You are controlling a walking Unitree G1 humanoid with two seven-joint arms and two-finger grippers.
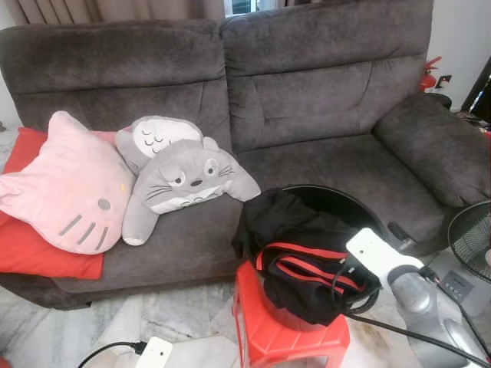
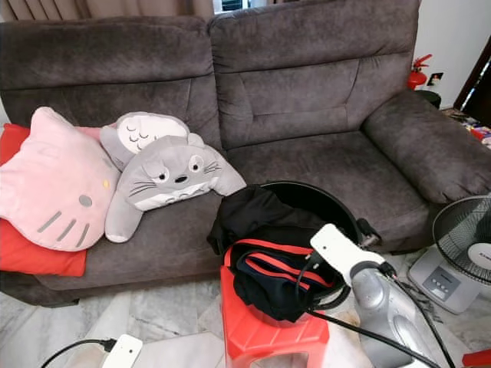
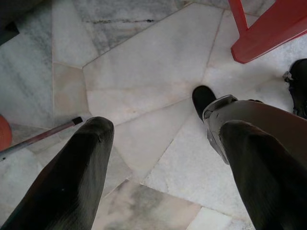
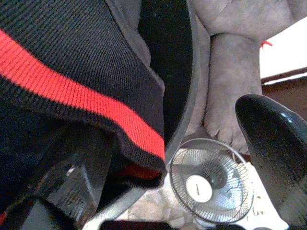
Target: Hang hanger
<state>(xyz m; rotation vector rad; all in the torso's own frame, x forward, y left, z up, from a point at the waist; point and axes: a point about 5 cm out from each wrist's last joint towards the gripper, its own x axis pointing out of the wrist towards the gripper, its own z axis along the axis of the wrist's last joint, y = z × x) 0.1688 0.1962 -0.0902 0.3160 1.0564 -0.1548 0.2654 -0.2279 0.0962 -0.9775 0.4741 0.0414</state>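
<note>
A black garment with red stripes (image 1: 307, 268) lies heaped in a black round basket (image 1: 337, 195) on a red plastic stool (image 1: 284, 330) in front of the sofa. My right arm (image 1: 418, 299) reaches in from the lower right, its white wrist at the pile. In the right wrist view my right gripper (image 4: 177, 163) is open at the garment's edge; the striped cloth (image 4: 72, 81) drapes over one finger (image 4: 72, 187), while the other finger stands clear. My left gripper (image 3: 165, 129) hangs open over the marble floor, holding nothing. I see no hanger.
A grey sofa (image 1: 322, 100) carries a pink cat cushion (image 1: 69, 188), a grey plush (image 1: 184, 180) and a red cushion (image 1: 38, 253). A floor fan (image 1: 472, 238) stands right of the stool. My white left wrist (image 1: 153, 353) with a cable hangs over the floor.
</note>
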